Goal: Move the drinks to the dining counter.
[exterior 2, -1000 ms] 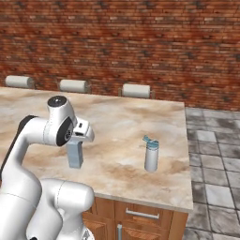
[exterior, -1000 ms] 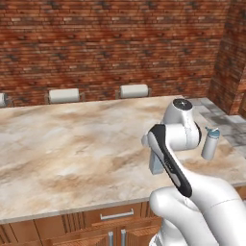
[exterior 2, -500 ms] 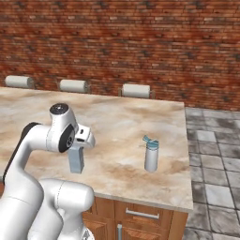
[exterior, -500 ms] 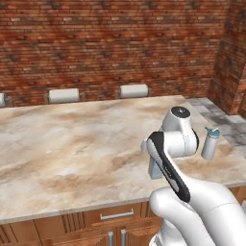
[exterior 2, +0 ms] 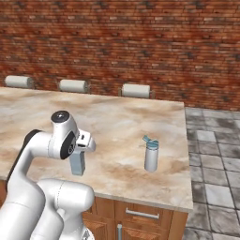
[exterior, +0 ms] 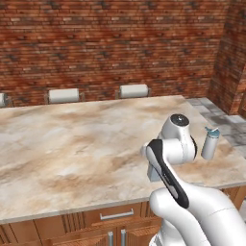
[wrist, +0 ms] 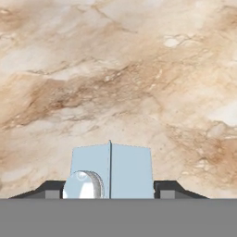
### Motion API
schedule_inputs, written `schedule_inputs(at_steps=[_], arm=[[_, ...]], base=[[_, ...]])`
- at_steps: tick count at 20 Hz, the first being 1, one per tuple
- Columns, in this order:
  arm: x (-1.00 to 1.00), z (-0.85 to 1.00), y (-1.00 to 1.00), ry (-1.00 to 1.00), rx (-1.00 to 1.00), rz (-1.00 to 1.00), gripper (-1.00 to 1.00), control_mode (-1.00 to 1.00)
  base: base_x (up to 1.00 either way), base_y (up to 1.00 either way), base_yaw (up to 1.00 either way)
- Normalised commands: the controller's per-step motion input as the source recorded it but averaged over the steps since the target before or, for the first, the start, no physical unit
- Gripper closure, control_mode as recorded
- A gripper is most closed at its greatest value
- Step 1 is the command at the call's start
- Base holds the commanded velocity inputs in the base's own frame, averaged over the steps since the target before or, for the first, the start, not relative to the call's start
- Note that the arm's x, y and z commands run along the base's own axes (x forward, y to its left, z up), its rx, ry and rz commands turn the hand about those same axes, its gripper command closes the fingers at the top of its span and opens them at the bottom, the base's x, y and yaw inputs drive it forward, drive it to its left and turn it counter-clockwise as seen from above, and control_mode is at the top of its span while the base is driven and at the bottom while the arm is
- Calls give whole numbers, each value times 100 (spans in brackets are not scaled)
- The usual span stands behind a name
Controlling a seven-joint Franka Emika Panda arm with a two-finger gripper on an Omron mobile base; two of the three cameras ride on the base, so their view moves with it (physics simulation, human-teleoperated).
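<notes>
On the dining table [exterior 2: 122, 122], near its front edge, the hand [wrist: 110, 190] holds a pale blue carton [exterior 2: 77, 163] with a white cap. In the hand view the carton sits between the two dark fingertips [wrist: 169, 189], which flank it closely on both sides, so the hand appears closed on it. In the right base view the carton's base looks down on or just above the stone; contact cannot be confirmed. Judged: held upright for a stable set-down. The grey bottle with blue cap [exterior 2: 151, 154] already stands upright on the same table, well apart to the right. Stools [exterior 2: 72, 85] line the far edge.
</notes>
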Motion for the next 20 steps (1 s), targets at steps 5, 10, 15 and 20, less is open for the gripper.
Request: schedule_inputs(at_steps=[5,10,15,20], arm=[[0,-26,1,-4,0,0,100,-100],[1,-27,0,-3,0,0,100,-100],[4,-24,1,-3,0,0,100,-100],[0,-23,1,-1,0,0,-100,-100]], base=[[0,0,0],[0,0,0],[0,0,0],[0,0,0]])
